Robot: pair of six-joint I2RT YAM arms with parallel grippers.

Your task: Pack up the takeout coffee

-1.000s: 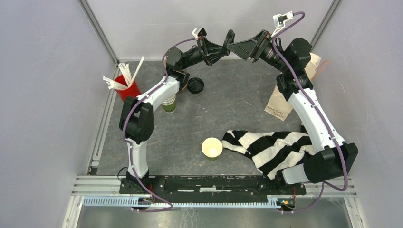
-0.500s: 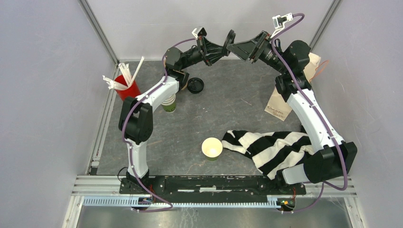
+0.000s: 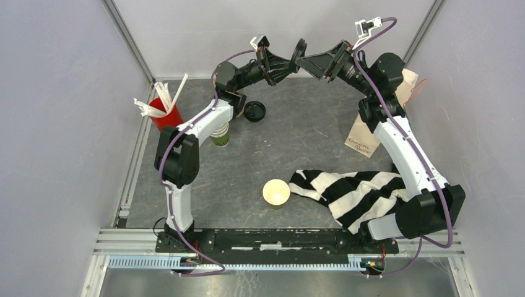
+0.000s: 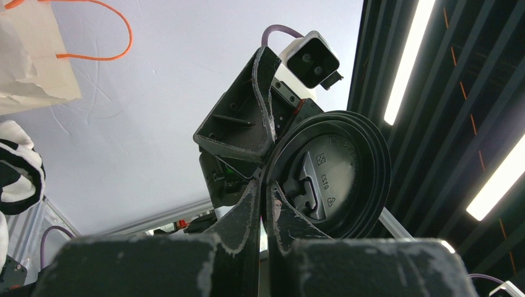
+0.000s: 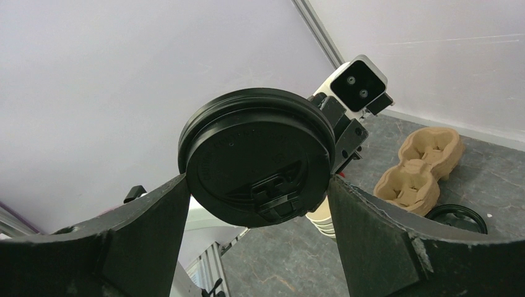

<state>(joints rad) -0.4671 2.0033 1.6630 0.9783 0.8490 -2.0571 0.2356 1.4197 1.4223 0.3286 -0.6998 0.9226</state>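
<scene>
Both grippers meet high over the far side of the grey table (image 3: 297,148), with one round black plastic lid (image 4: 334,173) between them.

On my screen the left gripper (image 4: 263,192) has its fingers almost fully together, and they pinch the rim of this lid at its lower edge. The right gripper (image 5: 259,182) is spread just as wide as the lid, and its two fingers are closing on the rim at opposite sides, to take hold of it too. The lid stands on its edge in the air. One small green paper cup (image 3: 276,193), cream inside and without a lid, stands upright near the front middle of the table, just beside a black-and-white striped cloth (image 3: 353,192). A stack of green paper cups (image 3: 220,137) stands at the left, partly hidden under the left arm. A second black lid (image 3: 254,111) lies flat on the table near it.
</scene>
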